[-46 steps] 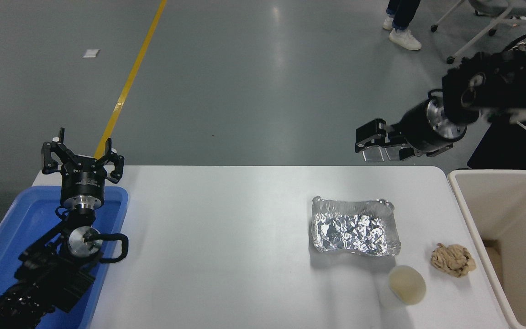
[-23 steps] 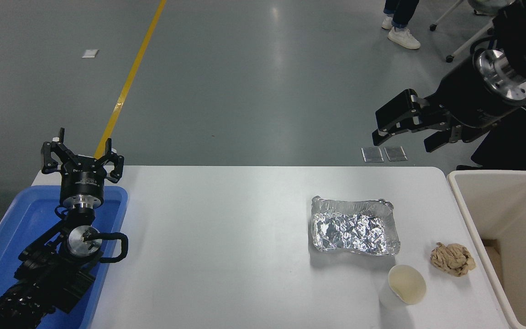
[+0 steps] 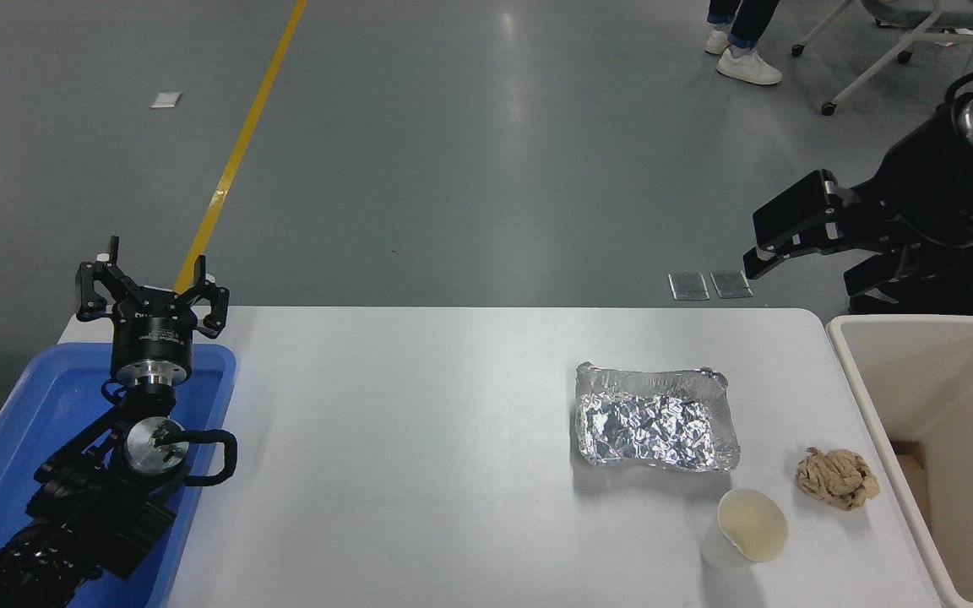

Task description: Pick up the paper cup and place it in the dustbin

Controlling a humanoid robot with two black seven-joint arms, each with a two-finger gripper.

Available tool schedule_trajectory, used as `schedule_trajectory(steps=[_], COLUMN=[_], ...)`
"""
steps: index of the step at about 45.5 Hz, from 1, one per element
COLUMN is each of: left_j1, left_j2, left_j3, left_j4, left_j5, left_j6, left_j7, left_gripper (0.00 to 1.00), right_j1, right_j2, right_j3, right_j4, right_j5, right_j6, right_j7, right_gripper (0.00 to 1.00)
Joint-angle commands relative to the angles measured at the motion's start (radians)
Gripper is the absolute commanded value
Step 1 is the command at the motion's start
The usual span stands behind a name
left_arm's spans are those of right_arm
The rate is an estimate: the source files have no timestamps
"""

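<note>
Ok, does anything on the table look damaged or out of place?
The foil tray is crinkled and bent out of shape, and a crumpled brown paper wad lies beside the upright paper cup. Nothing looks spilled.

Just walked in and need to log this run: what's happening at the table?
Nothing is being held yet. The paper cup stands upright near the table's front right, between the foil tray and a crumpled brown paper wad, with the dustbin beside the table on the right. The right gripper hangs open in the air beyond the table's far right corner, well away from the cup. The left gripper sits parked and open over the blue tray.
</note>
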Motion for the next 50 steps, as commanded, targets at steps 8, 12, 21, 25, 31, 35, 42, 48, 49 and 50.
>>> schedule_trajectory(steps=[8,12,21,25,31,35,42,48,49,50], left_j1=[0.0,0.0,0.0,0.0,0.0,0.0,0.0,0.0,0.0,0.0], left_j2=[0.0,0.0,0.0,0.0,0.0,0.0,0.0,0.0,0.0,0.0], left_j3=[0.0,0.0,0.0,0.0,0.001,0.0,0.0,0.0,0.0,0.0], left_j4=[0.0,0.0,0.0,0.0,0.0,0.0,0.0,0.0,0.0,0.0], left_j5=[0.0,0.0,0.0,0.0,0.0,0.0,0.0,0.0,0.0,0.0], left_j6=[0.0,0.0,0.0,0.0,0.0,0.0,0.0,0.0,0.0,0.0], left_j7=[0.0,0.0,0.0,0.0,0.0,0.0,0.0,0.0,0.0,0.0], left_gripper=[0.99,0.99,0.99,0.99,0.99,0.99,0.99,0.99,0.99,0.99], right_j1=[-0.288,-0.366,-0.597,-0.693,-0.809,-0.858,-0.918,-0.964,-0.967,-0.97], right_j2=[-0.041,-0.044,-0.04,-0.037,-0.03,-0.03,-0.029,-0.018,-0.017,-0.015], right_j3=[-0.007,-0.007,0.001,0.009,0.018,0.035,0.064,0.096,0.099,0.099], right_j4=[0.021,0.02,0.015,0.015,0.015,0.015,0.003,-0.006,-0.009,-0.011], right_j5=[-0.008,-0.008,-0.008,-0.008,-0.008,-0.008,-0.008,-0.008,-0.008,-0.007], right_j6=[-0.158,-0.232,-0.422,-0.492,-0.583,-0.614,-0.651,-0.677,-0.678,-0.681], right_j7=[-0.002,-0.002,-0.002,0.0,0.0,0.0,0.0,0.0,0.0,0.0], right_gripper=[1.0,1.0,1.0,1.0,1.0,1.0,1.0,1.0,1.0,1.0])
